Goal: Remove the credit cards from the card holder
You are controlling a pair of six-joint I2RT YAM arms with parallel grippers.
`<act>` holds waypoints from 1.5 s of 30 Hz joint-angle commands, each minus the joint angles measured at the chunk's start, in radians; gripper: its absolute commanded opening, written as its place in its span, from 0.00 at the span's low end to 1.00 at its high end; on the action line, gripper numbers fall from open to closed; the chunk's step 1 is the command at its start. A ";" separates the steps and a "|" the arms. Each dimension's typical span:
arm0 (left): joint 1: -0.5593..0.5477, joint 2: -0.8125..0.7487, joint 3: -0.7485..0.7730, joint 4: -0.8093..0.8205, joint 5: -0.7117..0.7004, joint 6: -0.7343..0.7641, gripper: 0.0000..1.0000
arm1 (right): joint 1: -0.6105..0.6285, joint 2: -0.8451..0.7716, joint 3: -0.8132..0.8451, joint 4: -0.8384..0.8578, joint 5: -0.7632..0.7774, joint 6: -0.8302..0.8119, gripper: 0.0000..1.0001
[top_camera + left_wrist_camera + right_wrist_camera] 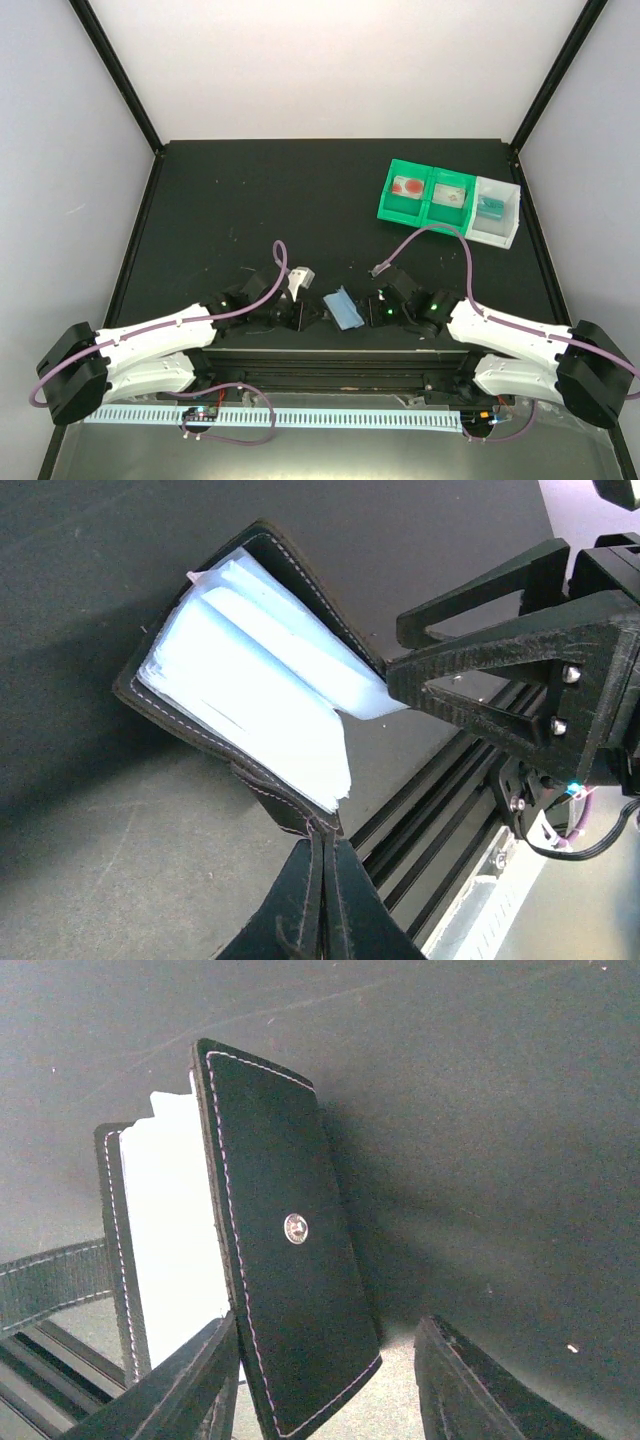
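Left gripper (pixel 322 865) clamped tight on the strap of the small black folding card holder (pixel 250 680).
Right gripper (pixel 328 1322) straddled its snap cover between the arms, jaws apart; credit cards indistinguishable among pale blue sleeves.

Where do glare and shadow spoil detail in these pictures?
Left wrist view: the wallet has pale inner panels washed out almost white. Right wrist view: its inner panel is pure white, and a soft shadow darkens the table beside it. Top view: even light.
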 commanded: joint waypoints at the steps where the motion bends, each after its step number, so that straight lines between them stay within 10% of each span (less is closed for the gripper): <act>1: 0.004 -0.019 0.002 -0.011 -0.044 0.005 0.02 | 0.001 -0.009 0.013 -0.002 0.028 -0.013 0.46; 19: 0.156 -0.035 -0.064 -0.099 -0.083 0.019 0.02 | 0.001 -0.019 -0.123 0.083 0.014 0.102 0.02; 33: 0.184 -0.098 -0.061 -0.130 -0.064 0.035 0.08 | 0.003 -0.133 -0.025 -0.030 0.008 0.123 0.33; 45: 0.188 -0.088 -0.069 -0.113 -0.117 0.016 0.45 | 0.003 0.004 0.026 0.218 -0.122 0.093 0.32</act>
